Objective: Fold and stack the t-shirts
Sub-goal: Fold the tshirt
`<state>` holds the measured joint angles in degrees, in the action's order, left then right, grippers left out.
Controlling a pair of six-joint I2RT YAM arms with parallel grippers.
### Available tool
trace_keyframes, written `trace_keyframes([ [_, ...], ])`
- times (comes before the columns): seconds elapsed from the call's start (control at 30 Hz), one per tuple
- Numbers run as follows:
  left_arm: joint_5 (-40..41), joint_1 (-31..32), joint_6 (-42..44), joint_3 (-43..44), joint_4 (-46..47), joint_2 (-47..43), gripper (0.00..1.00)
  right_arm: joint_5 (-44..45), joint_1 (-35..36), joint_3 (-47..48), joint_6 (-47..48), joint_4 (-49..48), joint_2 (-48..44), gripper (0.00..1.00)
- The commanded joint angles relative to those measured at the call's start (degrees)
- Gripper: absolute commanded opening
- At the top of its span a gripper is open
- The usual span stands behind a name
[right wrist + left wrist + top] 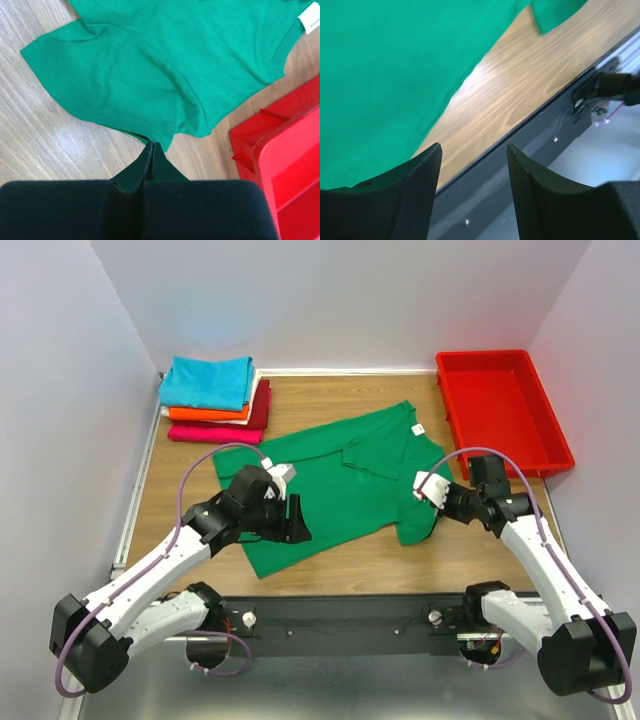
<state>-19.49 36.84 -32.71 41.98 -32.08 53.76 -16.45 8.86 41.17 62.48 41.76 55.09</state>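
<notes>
A large green t-shirt [340, 480] lies spread over the middle of the wooden table, its white neck label [418, 428] toward the back right. My left gripper [297, 522] hovers over the shirt's near-left hem. In the left wrist view it [472, 147] stands open with nothing between the fingers, and the green cloth [380, 75] lies off to the upper left. My right gripper [433, 512] is at the shirt's right sleeve. In the right wrist view it [154, 145] is shut, pinching the edge of the green fabric [150, 60].
Folded t-shirts are stacked at the back left: turquoise [208, 380] on top, then orange [210, 413], dark red [262, 405] and magenta [205, 433]. A red plastic tray [495, 357] stands at the back right, close to the right gripper. The black front rail [540, 125] borders the table.
</notes>
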Motion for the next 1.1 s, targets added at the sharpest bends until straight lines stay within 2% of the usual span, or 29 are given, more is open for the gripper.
trace_keyframes([
  [0.0, 4.6, 2.7, -4.5, -1.5, -6.2, 0.5, 0.63, -2.6, -0.5, 1.1, -1.8, -0.4, 0.9, 0.01],
  [0.1, 4.4, 3.2, -5.3, -2.7, -6.0, 0.7, 0.62, -4.4, -0.5, 0.6, -1.0, 0.6, 0.4, 0.01],
  [0.23, 3.8, 4.4, -5.9, -4.5, -5.2, 0.7, 0.63, -5.5, -0.5, -1.7, 6.8, 6.4, -0.5, 0.01],
  [0.37, 3.5, 4.6, -6.0, -5.2, -5.0, 0.3, 0.63, -2.1, -0.5, -3.8, 10.5, 12.0, 1.5, 0.01],
  [0.53, 3.1, 4.7, -5.3, -5.1, -4.1, 1.9, 0.63, 1.7, -0.6, -5.8, 13.4, 11.9, 5.4, 0.01],
  [0.67, 2.9, 4.8, -5.0, -4.8, -3.2, 2.8, 0.63, 3.1, -0.6, -5.5, 14.2, 9.8, 10.2, 0.09],
  [0.73, 3.0, 4.8, -4.8, -4.8, -3.0, 2.9, 0.63, 4.8, -0.6, -4.3, 14.3, 9.7, 13.4, 0.20],
  [0.77, 3.0, 4.8, -4.8, -4.8, -2.9, 2.8, 0.63, 5.5, -0.6, -3.9, 14.3, 9.7, 13.9, 0.32],
  [0.83, 3.0, 4.8, -4.7, -5.1, -2.7, 2.7, 0.63, 6.7, -0.6, -3.3, 14.8, 9.9, 14.4, 0.40],
  [0.87, 3.0, 4.8, -4.7, -5.3, -2.6, 2.6, 0.63, 7.0, -0.7, -2.9, 15.2, 10.0, 14.0, 0.48],
  [1.07, 2.9, 4.8, -4.7, -6.2, -1.8, 2.1, 0.63, 7.7, -0.7, -3.2, 19.0, 10.3, 12.3, 0.56],
])
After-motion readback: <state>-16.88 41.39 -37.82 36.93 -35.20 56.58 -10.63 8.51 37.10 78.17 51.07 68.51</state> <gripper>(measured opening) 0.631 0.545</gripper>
